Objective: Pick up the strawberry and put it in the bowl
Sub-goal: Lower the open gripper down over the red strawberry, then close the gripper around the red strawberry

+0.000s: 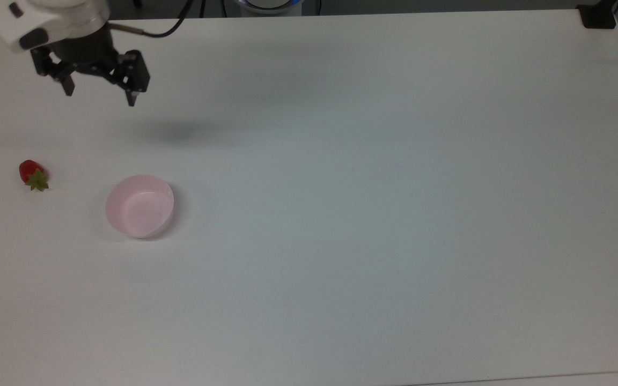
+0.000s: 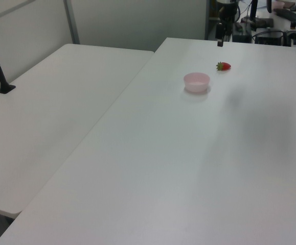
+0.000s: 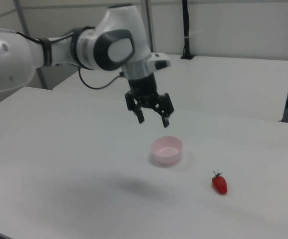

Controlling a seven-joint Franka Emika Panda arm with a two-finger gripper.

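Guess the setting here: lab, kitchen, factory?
Probably a robotics lab or office room: plain white tables pushed together, a white robot arm over them, and only a small red strawberry and pale pink round bowl as props.

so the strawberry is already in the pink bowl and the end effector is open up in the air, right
Not quite: the strawberry lies on the table, apart from the empty pink bowl, as the top view shows. The end effector is indeed open in the air.
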